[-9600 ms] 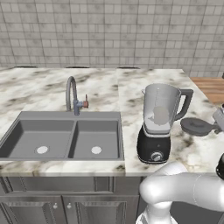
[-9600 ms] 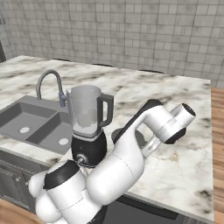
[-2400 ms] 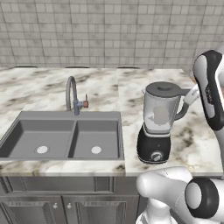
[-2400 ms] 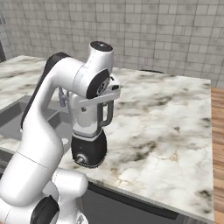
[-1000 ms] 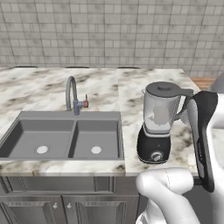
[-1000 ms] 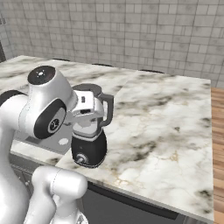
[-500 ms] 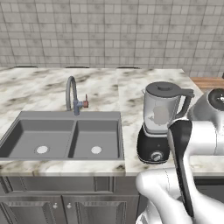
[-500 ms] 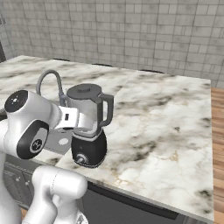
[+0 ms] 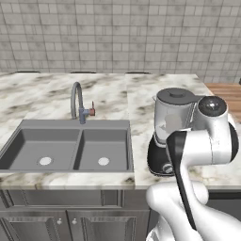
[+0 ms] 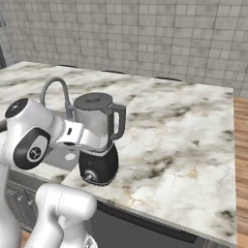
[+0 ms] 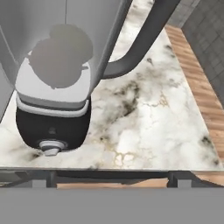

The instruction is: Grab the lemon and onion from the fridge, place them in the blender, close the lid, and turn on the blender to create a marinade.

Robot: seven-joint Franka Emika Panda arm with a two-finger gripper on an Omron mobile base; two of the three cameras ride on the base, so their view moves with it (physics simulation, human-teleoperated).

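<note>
The blender (image 9: 172, 127) stands on the marble counter right of the sink, its dark lid (image 9: 176, 95) seated on the jar (image 10: 97, 121). Grey round shapes (image 11: 61, 54) show dimly through the tinted wall; I cannot tell lemon from onion. My hand is in front of the jar on its knob side. The hand view looks down the jar's side, past the dark handle (image 11: 144, 39), onto the black base (image 11: 52, 124) and its silver knob (image 11: 50, 146). My gripper (image 11: 111, 178) is open, its tips wide apart and holding nothing. The fridge is out of view.
A double grey sink (image 9: 66, 148) with a curved faucet (image 9: 77, 101) lies left of the blender. Bare marble counter (image 10: 179, 140) stretches to the blender's right, ending at a wood surface (image 9: 226, 92). A tiled wall (image 9: 117, 37) closes the back.
The lid that lay on the counter earlier now sits on the jar. Over the last second the arm swung left in front of the blender, bringing the open hand to the jar's front.
</note>
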